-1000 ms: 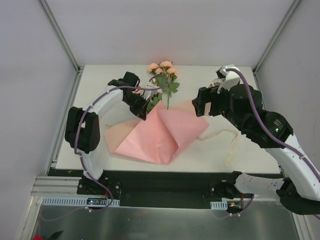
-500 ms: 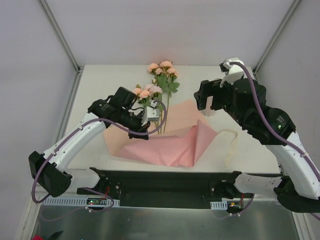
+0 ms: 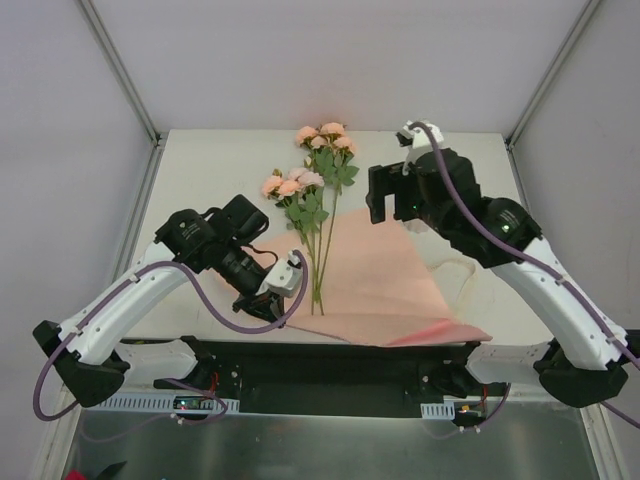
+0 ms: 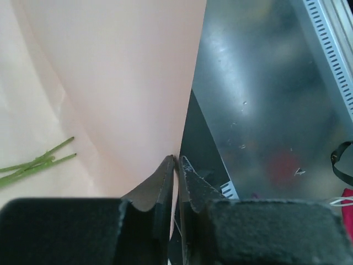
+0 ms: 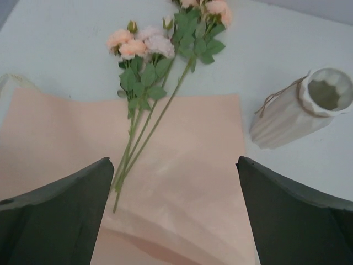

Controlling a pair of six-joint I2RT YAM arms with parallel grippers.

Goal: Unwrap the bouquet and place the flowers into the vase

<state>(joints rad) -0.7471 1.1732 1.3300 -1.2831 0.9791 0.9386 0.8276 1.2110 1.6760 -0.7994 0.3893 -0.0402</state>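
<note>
Unwrapped: the pink paper sheet (image 3: 380,270) lies open, its near edge lifted, across the middle of the white table (image 3: 200,170) in the overhead view. One corner curls up at the lower right, by the table's front edge. The flowers (image 3: 310,205), peach-pink roses on long green stems, rest in two loose sprays at the centre of the frame. Their blooms are on bare tabletop beyond the sheet's far edge and their stems run down onto the paper.

At lower left, the left gripper (image 3: 275,290) is loosening its hold on the sheet's near edge. Its wrist camera shows the paper (image 4: 110,83) drawn down between the slightly open fingertips (image 4: 165,176), with stem ends (image 4: 33,164) at the left of that frame.

At upper right, the right gripper (image 3: 388,200) hangs above the table with its jaws spread wide and nothing between them. Its own view (image 5: 174,163) looks down on the roses (image 5: 146,72), the sheet (image 5: 187,138) and the vase (image 5: 300,107). The cream ribbed vase, with twine at its neck, is just off the paper's right corner and looks tilted from this angle. A cream ribbon (image 3: 467,285) lies to the right of the sheet.
</note>
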